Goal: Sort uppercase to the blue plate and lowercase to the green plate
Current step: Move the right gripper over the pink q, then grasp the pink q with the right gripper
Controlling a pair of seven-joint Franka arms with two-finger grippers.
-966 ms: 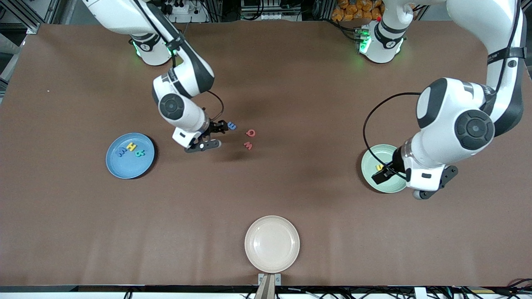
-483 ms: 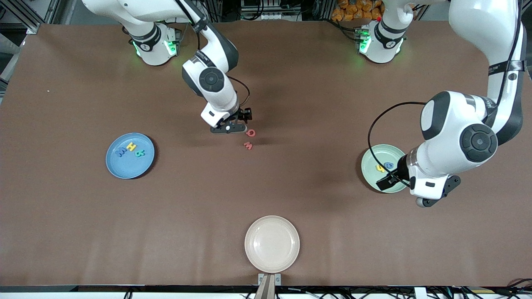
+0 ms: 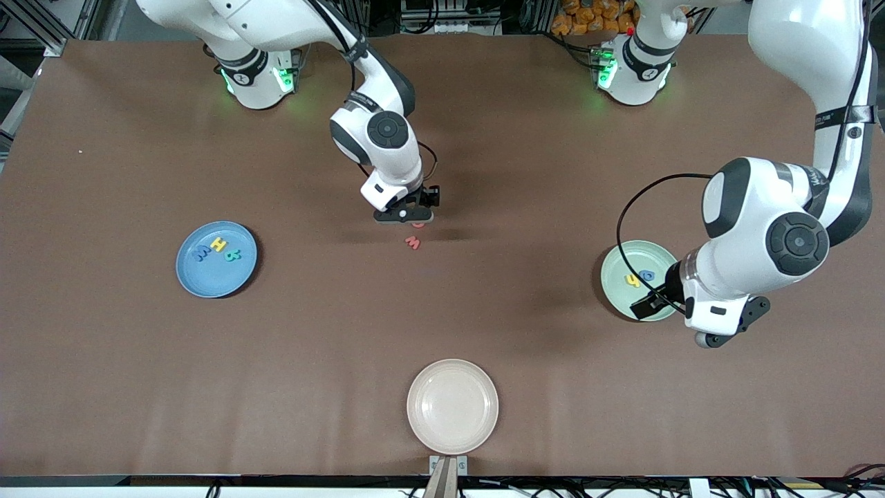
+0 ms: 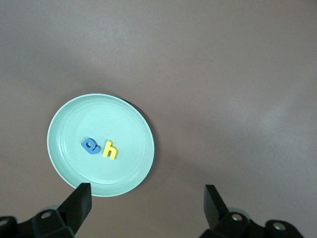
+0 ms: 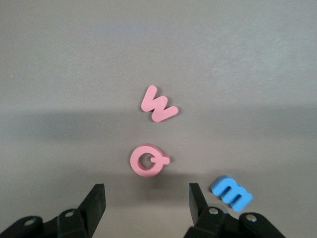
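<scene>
High front camera overlooks the whole worktop (image 3: 442, 325); wrist cameras look straight down closely, sharing its green plate (image 4: 64, 124) and red Q (image 5: 147, 159).

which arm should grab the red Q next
The right arm. The right gripper hangs open directly over the red Q on the table, fingers either side of it. The left gripper is open over the green plate at the left arm's end, away from the loose letters.

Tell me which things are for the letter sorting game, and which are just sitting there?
For the game:
- blue plate holding three letters
- green plate holding blue a and yellow h
- red Q, red w, blue m on the table
- right gripper, over the Q
- left gripper, open

Just sitting there:
- cream plate
</scene>
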